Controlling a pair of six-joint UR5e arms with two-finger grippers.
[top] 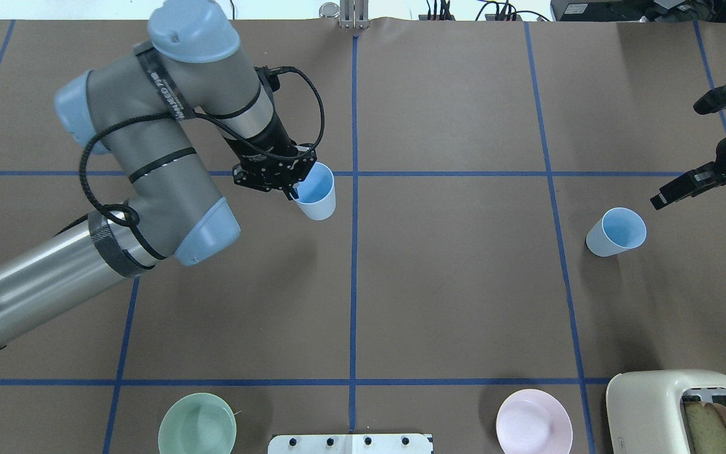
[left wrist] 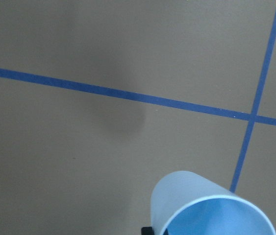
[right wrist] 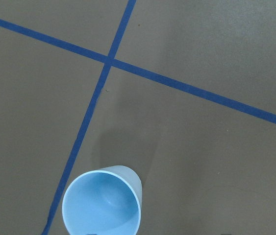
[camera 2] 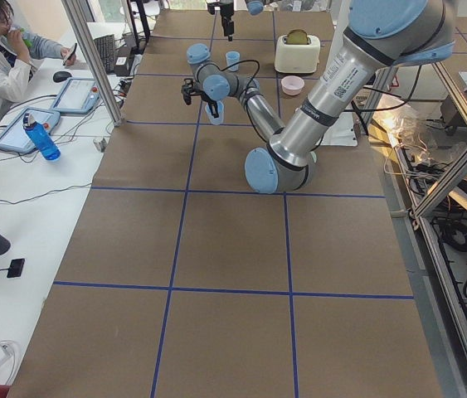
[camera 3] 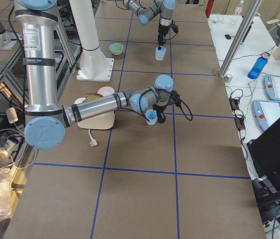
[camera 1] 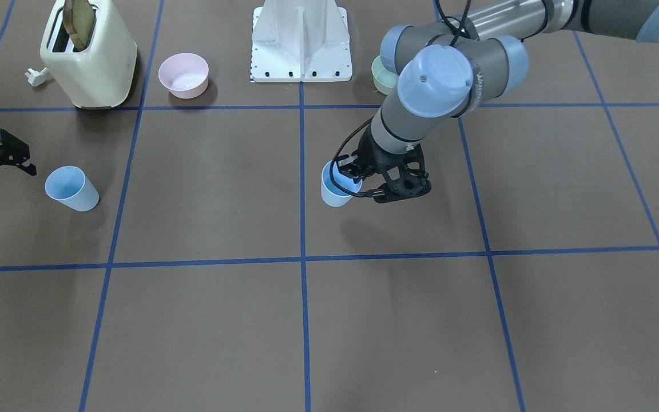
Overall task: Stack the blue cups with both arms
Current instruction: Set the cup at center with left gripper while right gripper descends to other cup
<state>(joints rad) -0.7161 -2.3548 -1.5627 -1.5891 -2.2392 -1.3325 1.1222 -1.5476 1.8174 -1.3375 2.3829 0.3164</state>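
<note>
Brown taped table point(top: 451, 302) bearing toaster point(camera 1: 89, 57), pink bowl point(camera 1: 183, 75), green bowl point(top: 197, 424), blue cup point(top: 615, 232), white mount point(camera 1: 301, 43).

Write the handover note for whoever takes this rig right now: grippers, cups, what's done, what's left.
Left gripper: shut on the rim of a light blue tapered plastic cup. The cup looks lifted off the table, near its middle.
Right gripper: open and empty, beside the other light blue plastic cup but not touching it.
The other cup stands upright on the table, on the robot's right side.
Done: one cup is grasped.
Left: the cups are far apart and nothing is stacked. Bring them together and nest one in the other.
</note>
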